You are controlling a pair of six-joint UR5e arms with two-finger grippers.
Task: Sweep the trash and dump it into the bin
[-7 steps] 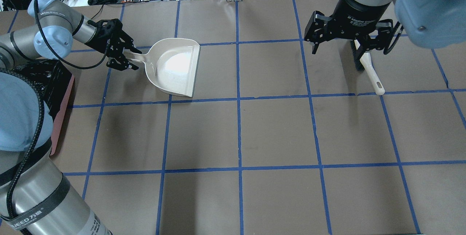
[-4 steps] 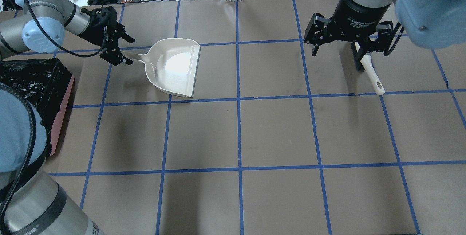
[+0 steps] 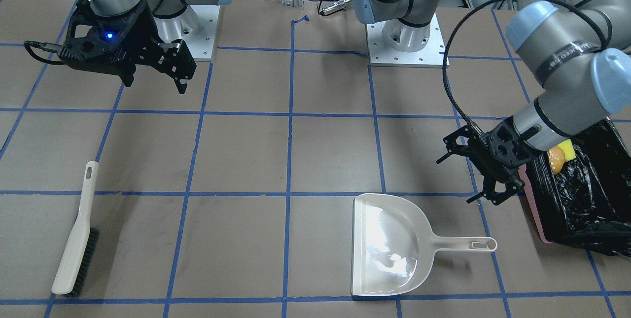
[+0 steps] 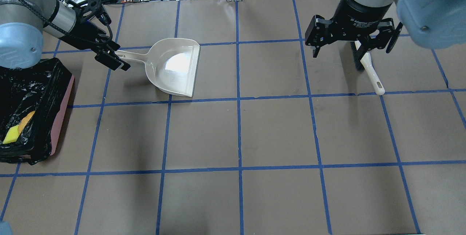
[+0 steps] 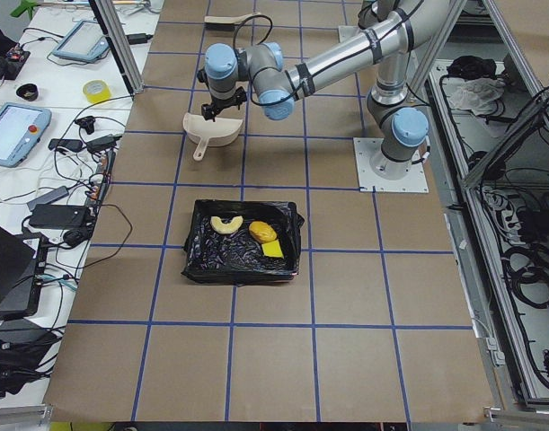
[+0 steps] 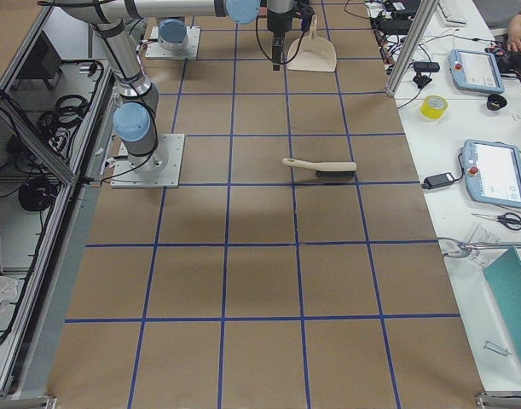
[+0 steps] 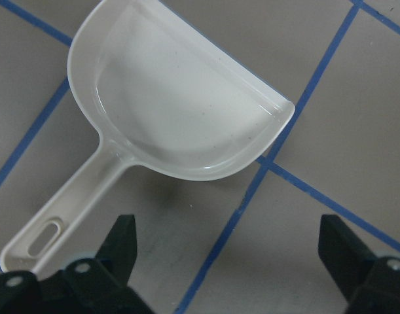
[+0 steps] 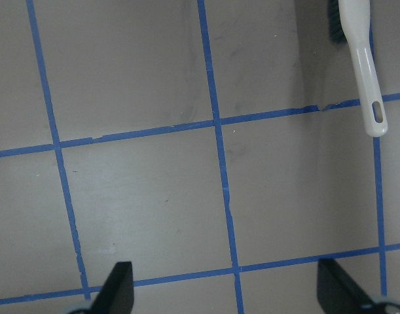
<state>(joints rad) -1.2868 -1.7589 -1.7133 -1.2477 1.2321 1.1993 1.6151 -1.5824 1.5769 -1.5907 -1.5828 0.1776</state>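
Trash (image 5: 261,232) is sitting in the bin (image 3: 537,214), probably all three pieces; the side view is small. Left gripper (image 3: 466,177), the nearer one, is hovering spread wide and empty high above the dustpan (image 3: 389,244) handle, which is pointing binward. Right gripper (image 3: 157,81) is gaping empty too.

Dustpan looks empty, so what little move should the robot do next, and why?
Probably lift the left gripper up and away from the dustpan. Its jaws are open, the dustpan lies empty, the brush lies loose, and all three food pieces sit in the bin.
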